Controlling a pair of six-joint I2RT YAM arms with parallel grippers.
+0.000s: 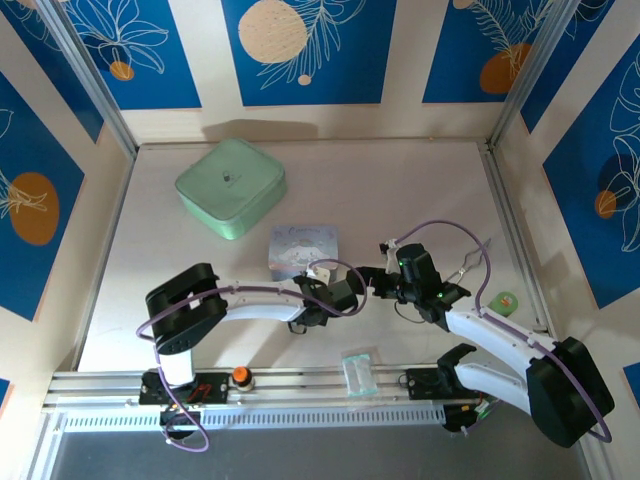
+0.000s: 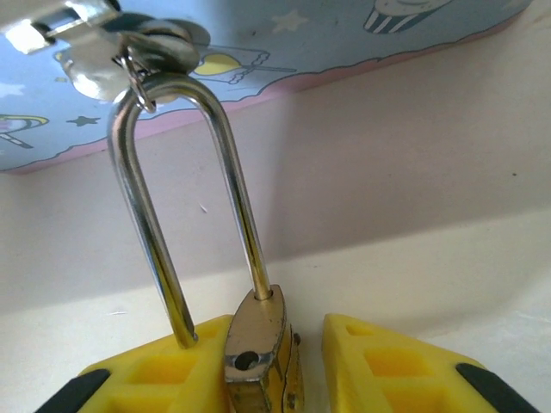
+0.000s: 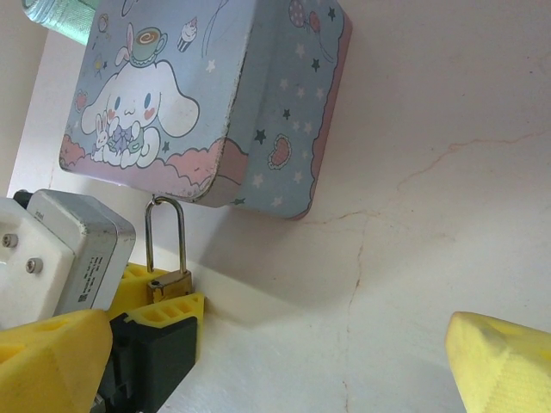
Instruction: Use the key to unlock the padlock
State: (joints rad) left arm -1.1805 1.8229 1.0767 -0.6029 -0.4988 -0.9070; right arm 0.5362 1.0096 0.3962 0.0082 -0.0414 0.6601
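Brass padlock (image 2: 256,346) upright, silver shackle up, between left jaws.

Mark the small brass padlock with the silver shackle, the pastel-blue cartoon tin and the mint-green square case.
small brass padlock (image 2: 255,334): left wrist view, on its brass body.
pastel-blue cartoon tin (image 3: 172,103): right wrist view, on the printed lid.
mint-green square case (image 1: 230,187): top external view, on its top face.

Left wrist view: the padlock (image 2: 254,334) runs off the bottom edge between the fingers of my left gripper (image 2: 277,344); I cannot tell whether they clamp it. The metal pieces (image 2: 103,39) atop its shackle are blurred.
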